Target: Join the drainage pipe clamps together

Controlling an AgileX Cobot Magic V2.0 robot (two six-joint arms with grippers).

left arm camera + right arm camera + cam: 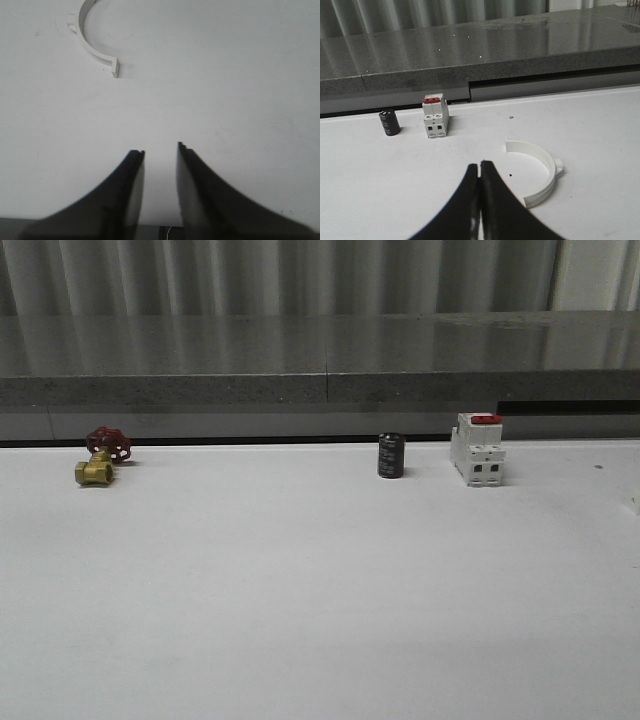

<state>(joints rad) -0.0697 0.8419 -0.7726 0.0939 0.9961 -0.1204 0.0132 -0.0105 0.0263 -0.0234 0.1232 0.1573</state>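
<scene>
The near and middle bench [320, 620] lies wide and bare but for a white ring clip, open to a claw from either side. Along the far edge stand a brass valve [100, 458], a black cylinder [391, 456] and a white breaker [477, 449], well apart, with broad gaps between them. Behind them a dark ledge [320, 390] closes the far side.
</scene>
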